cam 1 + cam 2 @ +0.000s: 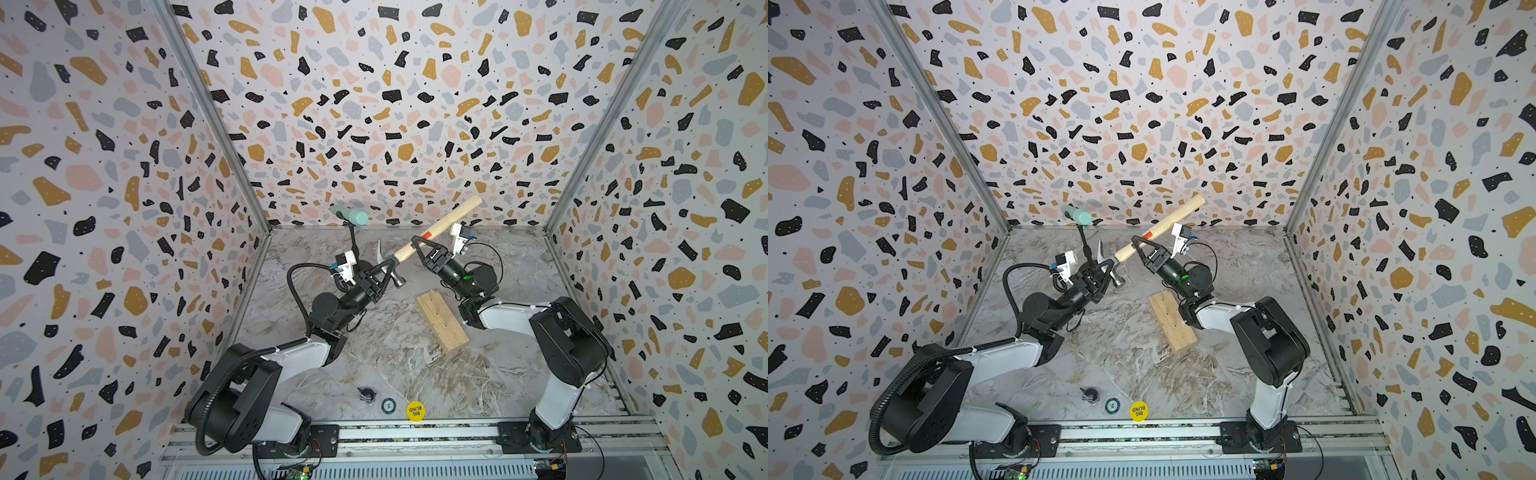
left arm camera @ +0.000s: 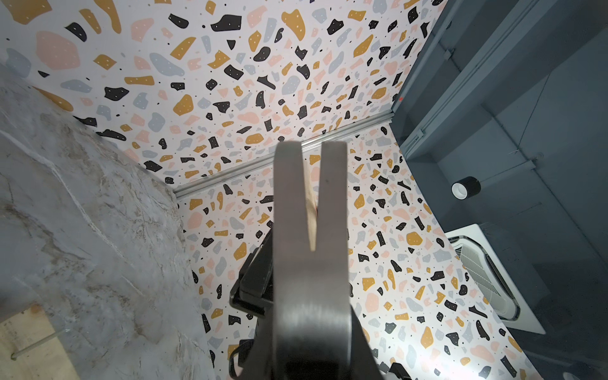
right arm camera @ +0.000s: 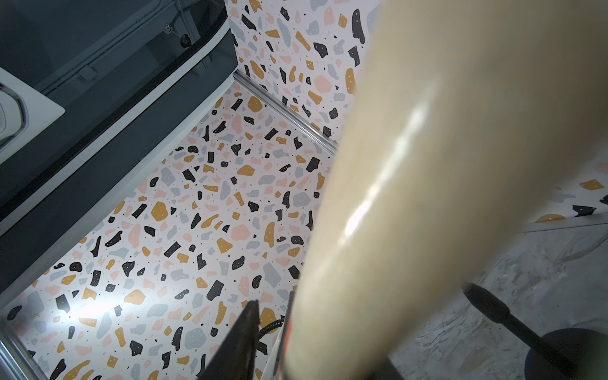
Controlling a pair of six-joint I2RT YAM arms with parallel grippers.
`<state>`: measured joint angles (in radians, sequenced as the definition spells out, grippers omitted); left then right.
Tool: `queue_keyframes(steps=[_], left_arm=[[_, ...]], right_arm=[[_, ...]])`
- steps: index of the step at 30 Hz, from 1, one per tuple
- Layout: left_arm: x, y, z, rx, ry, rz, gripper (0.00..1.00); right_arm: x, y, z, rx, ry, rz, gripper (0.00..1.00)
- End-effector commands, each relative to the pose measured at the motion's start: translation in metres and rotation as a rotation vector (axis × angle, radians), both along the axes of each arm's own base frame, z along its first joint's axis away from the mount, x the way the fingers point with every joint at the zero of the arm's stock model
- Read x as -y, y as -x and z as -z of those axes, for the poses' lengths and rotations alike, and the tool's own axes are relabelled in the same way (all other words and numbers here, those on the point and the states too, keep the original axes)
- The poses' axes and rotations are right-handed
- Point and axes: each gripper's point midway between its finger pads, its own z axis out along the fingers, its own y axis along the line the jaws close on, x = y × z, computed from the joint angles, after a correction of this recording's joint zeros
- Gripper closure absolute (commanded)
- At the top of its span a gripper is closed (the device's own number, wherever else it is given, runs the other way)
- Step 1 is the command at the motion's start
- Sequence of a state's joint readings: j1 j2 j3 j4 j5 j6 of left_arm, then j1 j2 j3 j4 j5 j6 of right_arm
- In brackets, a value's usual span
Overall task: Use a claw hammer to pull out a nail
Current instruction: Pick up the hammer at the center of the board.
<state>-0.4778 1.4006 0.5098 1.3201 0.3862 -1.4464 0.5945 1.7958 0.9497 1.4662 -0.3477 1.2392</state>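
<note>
A robotics lab test cell: terrazzo-printed wall panels in aluminium framing box in a marble-patterned bench. Two robot arms are bolted to a slotted rail at the bench's front edge; above the bench is a dark ceiling with a cassette air-conditioner.

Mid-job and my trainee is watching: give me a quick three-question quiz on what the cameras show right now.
1. True or false: the claw hammer lies flat on the table.
2. The left gripper holds the hammer at: A) the handle's free end, B) the neck just below the head, C) the claw tips.
3. Short answer: which arm is the wood block nearer to?
Key: 1 false, it is held up off the table; 2 B; 3 the right arm.
</note>
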Motion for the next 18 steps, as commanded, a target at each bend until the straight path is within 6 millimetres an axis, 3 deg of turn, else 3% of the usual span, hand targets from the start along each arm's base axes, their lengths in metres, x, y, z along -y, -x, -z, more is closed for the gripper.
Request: queue_keyframes(steps=[1, 18], left_arm=[[0.003, 0.031, -0.042, 0.191, 0.035, 0.059, 1.00], [0.014, 0.041, -0.010, 0.155, -0.076, 0.078, 1.00]], right_arm=[[0.004, 0.009, -0.041, 0.100, -0.069, -0.026, 0.59], [0.004, 0.012, -0.051, 0.105, -0.098, -0.051, 0.61]])
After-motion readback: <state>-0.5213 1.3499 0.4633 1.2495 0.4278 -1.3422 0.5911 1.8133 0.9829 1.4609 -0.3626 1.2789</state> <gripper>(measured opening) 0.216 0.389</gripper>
